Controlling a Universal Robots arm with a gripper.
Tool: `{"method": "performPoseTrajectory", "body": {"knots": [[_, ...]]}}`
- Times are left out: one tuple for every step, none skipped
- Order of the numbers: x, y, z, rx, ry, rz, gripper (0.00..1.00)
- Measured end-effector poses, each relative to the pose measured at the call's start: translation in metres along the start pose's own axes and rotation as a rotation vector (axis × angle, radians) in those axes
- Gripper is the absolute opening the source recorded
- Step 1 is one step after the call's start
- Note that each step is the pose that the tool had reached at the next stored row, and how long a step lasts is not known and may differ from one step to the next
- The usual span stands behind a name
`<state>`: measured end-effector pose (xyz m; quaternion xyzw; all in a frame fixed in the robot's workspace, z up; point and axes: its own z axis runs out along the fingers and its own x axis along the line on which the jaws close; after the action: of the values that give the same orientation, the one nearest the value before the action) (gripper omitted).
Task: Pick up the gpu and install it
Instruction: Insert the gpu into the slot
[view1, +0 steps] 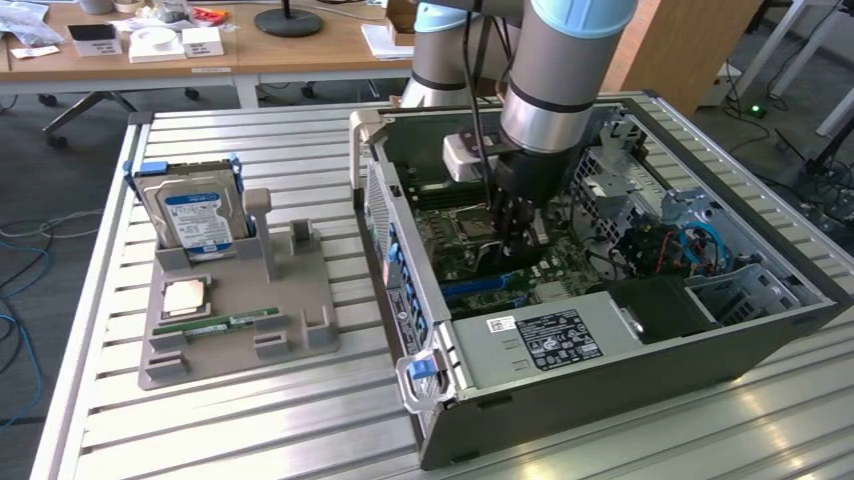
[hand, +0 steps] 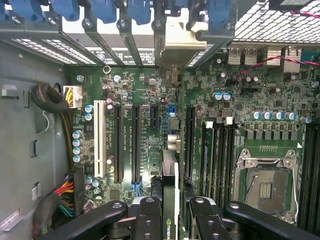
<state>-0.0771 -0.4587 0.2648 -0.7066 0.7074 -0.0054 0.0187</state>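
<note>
The gpu (hand: 170, 185) is gripped edge-on in the closed hand (hand: 172, 217), directly below the wrist, inside the open computer case (view1: 641, 350) and just above the motherboard (hand: 240, 100). Its long axis is aligned with the black expansion slots (hand: 136, 145) (the slot beneath is hidden by the card itself). Whether its lower edge is seated cannot be told.
</note>
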Motion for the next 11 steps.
{"method": "performPoseTrajectory", "body": {"knots": [[0.0000, 0.0007, 0.0000, 0.0000, 0.0002, 0.000, 0.26], [0.0000, 0.0012, 0.0000, -0.0001, 0.0003, 0.000, 0.26], [0.0000, 0.0016, 0.0000, -0.0002, 0.0004, 0.000, 0.26], [0.0000, 0.0017, 0.0000, -0.0002, 0.0004, 0.000, 0.26], [0.0000, 0.0018, 0.0001, -0.0001, 0.0004, 0.000, 0.26], [0.0000, 0.0020, 0.0001, -0.0001, 0.0004, 0.000, 0.26], [0.0001, 0.0021, 0.0000, -0.0002, 0.0005, 0.000, 0.26], [0.0001, 0.0021, 0.0000, -0.0001, 0.0005, 0.000, 0.26], [0.0001, 0.0021, 0.0000, -0.0001, 0.0005, 0.000, 0.26], [0.0001, 0.0021, 0.0000, -0.0001, 0.0004, 0.000, 0.26], [0.0001, 0.0021, 0.0001, -0.0001, 0.0004, 0.000, 0.26]]}}
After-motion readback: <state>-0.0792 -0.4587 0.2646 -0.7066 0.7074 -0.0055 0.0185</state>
